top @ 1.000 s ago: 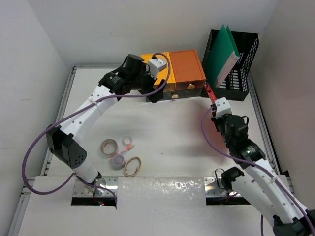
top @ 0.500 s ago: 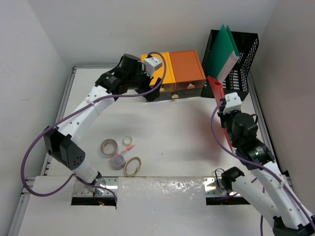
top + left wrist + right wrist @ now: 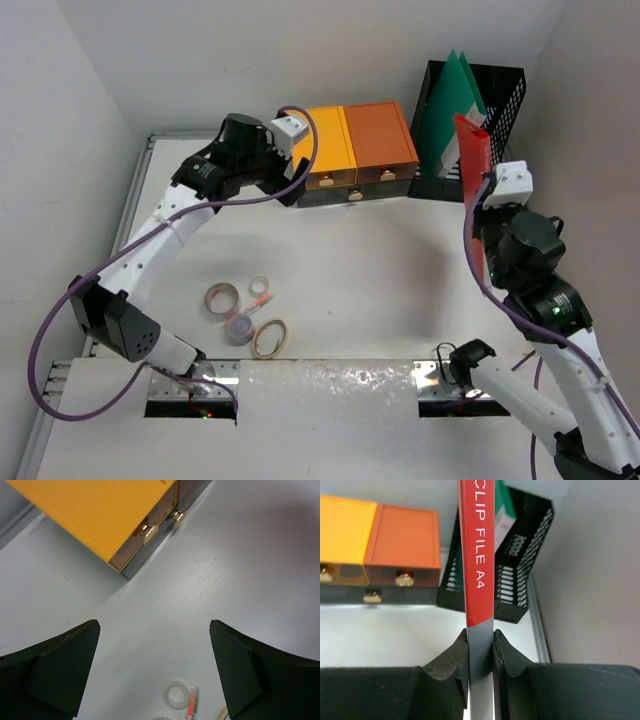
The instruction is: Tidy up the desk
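The white desk [image 3: 370, 270] carries a yellow drawer box [image 3: 325, 150] and an orange drawer box [image 3: 378, 135] at the back. My right gripper [image 3: 487, 215] is shut on a red clip file [image 3: 471, 180] and holds it upright, just in front of a black mesh file holder [image 3: 497, 100] that contains a green folder [image 3: 445, 105]. In the right wrist view the file [image 3: 477, 550] stands between the closed fingers of the gripper [image 3: 481, 650]. My left gripper [image 3: 285, 192] is open and empty, hovering by the yellow box's front left corner [image 3: 100, 515]; in its own view the gripper [image 3: 155, 675] shows nothing between the jaws.
Several tape rolls [image 3: 222, 297] and an orange pen [image 3: 262, 300] lie at the front left of the desk. One clear roll [image 3: 176, 695] and the pen [image 3: 192, 704] show below the left gripper. White walls enclose the desk on the left, back and right.
My right arm has lifted the red file and carried it right, up beside the black holder. My left arm has drawn back left from the drawer fronts.
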You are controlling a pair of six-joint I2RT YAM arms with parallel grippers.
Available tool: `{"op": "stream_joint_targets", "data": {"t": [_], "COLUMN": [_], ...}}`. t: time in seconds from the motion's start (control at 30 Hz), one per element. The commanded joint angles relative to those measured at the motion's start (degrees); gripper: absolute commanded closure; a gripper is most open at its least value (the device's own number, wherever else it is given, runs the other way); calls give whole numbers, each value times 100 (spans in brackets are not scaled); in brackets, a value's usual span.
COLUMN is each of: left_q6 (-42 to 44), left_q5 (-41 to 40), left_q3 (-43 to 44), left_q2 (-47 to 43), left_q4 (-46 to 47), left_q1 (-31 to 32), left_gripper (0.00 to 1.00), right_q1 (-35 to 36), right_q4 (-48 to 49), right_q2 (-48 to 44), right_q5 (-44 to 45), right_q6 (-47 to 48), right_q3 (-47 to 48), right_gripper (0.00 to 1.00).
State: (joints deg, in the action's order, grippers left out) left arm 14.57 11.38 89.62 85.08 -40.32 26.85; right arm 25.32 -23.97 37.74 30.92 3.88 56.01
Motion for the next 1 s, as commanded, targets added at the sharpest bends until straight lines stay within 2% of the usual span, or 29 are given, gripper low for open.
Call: {"op": "stream_joint_targets", "data": {"t": [0.0,0.23,0.5,0.67,0.73,0.97], "left_q6": [81,64,116,222,266,398], "left_q5": [-118,-83,-92,-144,-153,-118], "left_q3": [-68,-217,-270,-358,-375,-481], "left_q2": [-378,-422,-554,-589,-589,-633], "left_q4": [331,323,279,244,209,155], "left_q1": [-145,-286,-435,-567,-654,-1023], "left_gripper": [9,9,9,9,9,9], "right_q1": [26,34,-88,-676,-1299,-2039], "right_q4": [94,-248,110,428,393,673], "right_q2": [216,682,1455,1798,2139,3002], "right_q5": [564,1372,1558,601,170,-1069], "right_q6": [113,613,1009,808,650,254], "right_q3": [751,1562,1870,2237,2510,2854], "right_gripper": [100,100,100,100,100,100]}}
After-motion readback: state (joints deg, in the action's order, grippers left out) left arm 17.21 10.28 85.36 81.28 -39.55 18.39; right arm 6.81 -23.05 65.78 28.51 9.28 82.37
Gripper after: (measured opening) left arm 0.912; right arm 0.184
